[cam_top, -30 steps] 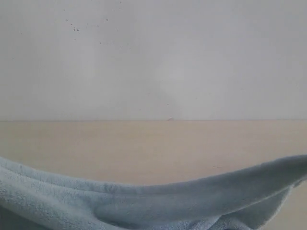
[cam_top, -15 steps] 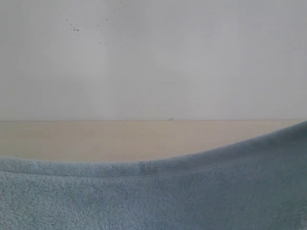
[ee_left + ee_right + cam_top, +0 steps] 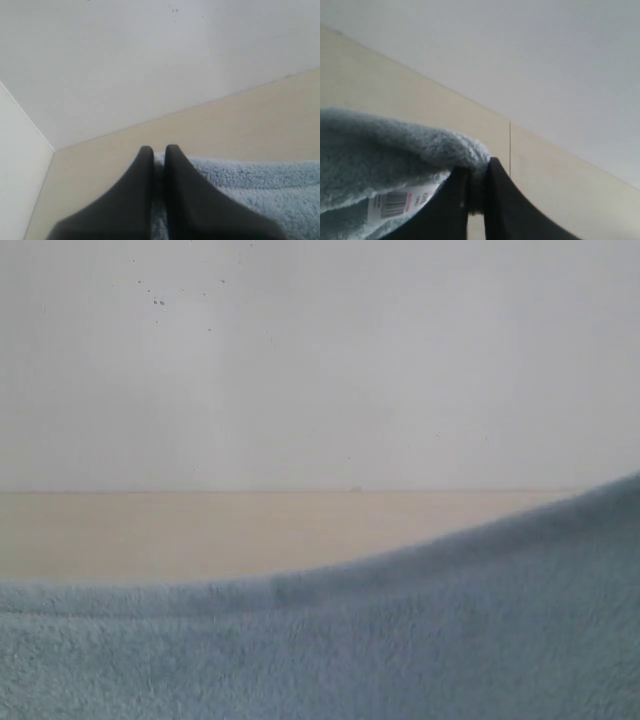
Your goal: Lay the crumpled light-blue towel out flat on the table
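The light-blue fluffy towel (image 3: 400,640) fills the lower part of the exterior view, its top edge rising toward the right, held up in front of the camera. Neither gripper shows in that view. In the left wrist view my left gripper (image 3: 159,150) is shut on one corner of the towel (image 3: 260,185), cloth pinched between its black fingers (image 3: 187,195). In the right wrist view my right gripper (image 3: 479,172) is shut on another corner of the towel (image 3: 385,145), where the small white tag (image 3: 400,202) with a barcode hangs. The beige table (image 3: 200,530) lies behind the towel.
An off-white wall (image 3: 320,360) rises behind the table's far edge. In the left wrist view a side wall (image 3: 20,165) meets the back wall at a corner by the table's end. A thin seam (image 3: 510,145) runs across the table in the right wrist view.
The towel has been lifted: its top edge rose in the exterior view, most on the right, and the cloth now covers the whole lower part where folds and table showed before.
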You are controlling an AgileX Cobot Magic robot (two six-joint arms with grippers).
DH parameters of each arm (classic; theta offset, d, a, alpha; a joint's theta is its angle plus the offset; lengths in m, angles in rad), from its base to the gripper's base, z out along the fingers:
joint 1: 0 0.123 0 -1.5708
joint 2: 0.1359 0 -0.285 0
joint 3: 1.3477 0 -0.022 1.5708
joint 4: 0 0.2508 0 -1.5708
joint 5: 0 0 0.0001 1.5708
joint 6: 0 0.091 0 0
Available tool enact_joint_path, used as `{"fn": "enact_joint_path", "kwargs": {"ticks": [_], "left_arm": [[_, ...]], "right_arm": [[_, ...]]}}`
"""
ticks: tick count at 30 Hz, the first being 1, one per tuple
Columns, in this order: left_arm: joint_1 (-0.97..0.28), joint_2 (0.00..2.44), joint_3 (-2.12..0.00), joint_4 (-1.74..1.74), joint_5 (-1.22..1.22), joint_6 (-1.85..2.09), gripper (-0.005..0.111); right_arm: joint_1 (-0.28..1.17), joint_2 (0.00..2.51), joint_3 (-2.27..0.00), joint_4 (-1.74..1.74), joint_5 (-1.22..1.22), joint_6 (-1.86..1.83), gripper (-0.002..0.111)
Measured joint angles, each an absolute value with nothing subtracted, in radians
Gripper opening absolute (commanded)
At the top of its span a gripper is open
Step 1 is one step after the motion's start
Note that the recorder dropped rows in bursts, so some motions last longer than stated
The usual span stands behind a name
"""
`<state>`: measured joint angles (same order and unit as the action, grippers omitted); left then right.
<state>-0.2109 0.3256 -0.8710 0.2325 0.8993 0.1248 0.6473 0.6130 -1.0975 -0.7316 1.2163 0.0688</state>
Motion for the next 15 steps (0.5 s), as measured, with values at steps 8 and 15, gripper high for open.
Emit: {"fn": "enact_joint_path", "kwargs": {"ticks": [8, 15], "left_arm": [[-0.211, 0.634, -0.766, 0.5, 0.813, -0.054, 0.004], [-0.209, 0.934, -0.759, 0.664, 0.596, -0.193, 0.004]], "right_arm": [[0.647, 0.836, -0.788, -0.948, 1.074, 0.336, 0.0], [0.497, 1.179, -0.778, -1.055, 0.805, 0.553, 0.0]]}}
